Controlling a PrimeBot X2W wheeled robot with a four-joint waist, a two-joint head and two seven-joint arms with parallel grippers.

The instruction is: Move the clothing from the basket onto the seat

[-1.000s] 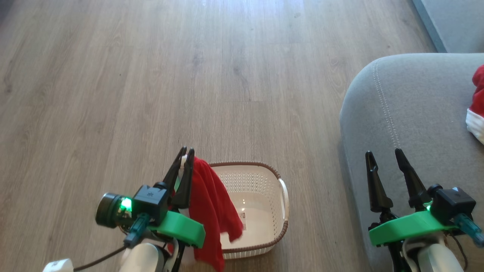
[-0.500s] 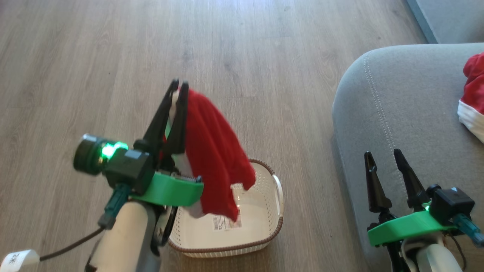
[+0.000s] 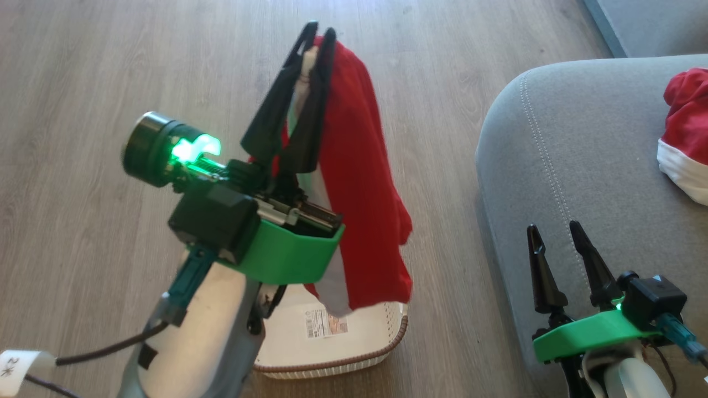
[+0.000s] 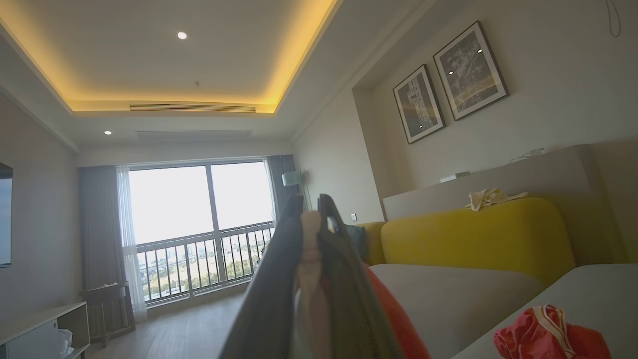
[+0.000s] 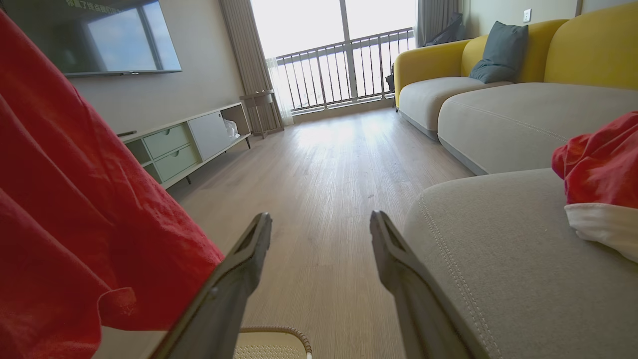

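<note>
One red garment (image 3: 359, 166) hangs from clamped left jaws, head view adding basket (image 3: 337, 362) beneath; right jaws gape.

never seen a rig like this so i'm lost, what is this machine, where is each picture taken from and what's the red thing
It is a wheeled robot with two arms, each ending in a two-fingered end effector. One picture comes from a camera on its head, looking down; the other two come from cameras on the wrists, looking along the fingers into a living room. The left end effector is shut on a red garment, which hangs over a cream basket standing on the wood floor. The right end effector is open and holds nothing, near the grey seat. A second red garment with white trim already lies on that seat.
</note>
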